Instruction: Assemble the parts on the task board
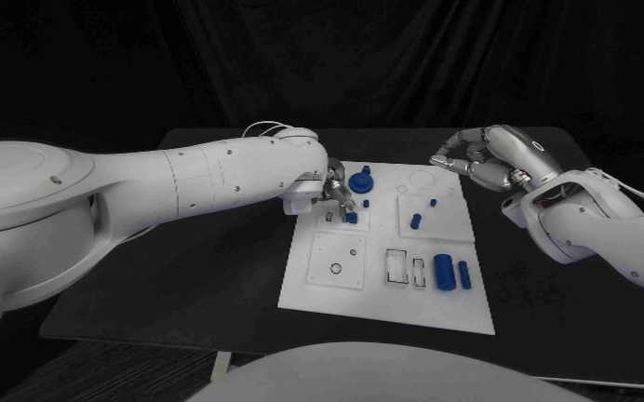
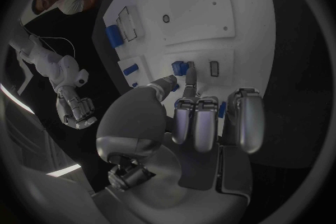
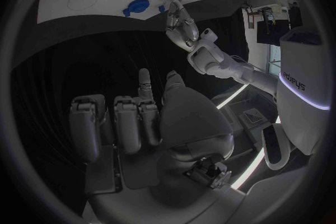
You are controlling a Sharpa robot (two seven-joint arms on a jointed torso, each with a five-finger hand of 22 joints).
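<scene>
Stretching across a black table (image 1: 201, 272), the robot's left arm (image 1: 175, 179) reaches from the near-left side to the far-left part of the white task board (image 1: 382, 300), a long plate whose length runs away from the robot. The left hand (image 1: 327, 190) hovers low over the board with its fingers curled, and a fingertip (image 2: 170, 81) sits just above a small blue peg (image 1: 352, 218) standing beside a rectangular slot; the hand holds nothing. The right hand (image 1: 489, 158) hangs above the table just beyond the board's far-right corner, fingers curled inward on nothing. Near the board's near-right edge two blue cylinders (image 1: 452, 273) lie side by side, long axes running along the board's length, beside an outlined rectangular recess (image 1: 397, 265). A round blue knob (image 1: 361, 180) stands just beyond the left hand, and a short blue pin (image 1: 416, 221) lies mid-board. In the right wrist view, a white housing (image 3: 304, 78) carries dark lettering too bent to read surely.
</scene>
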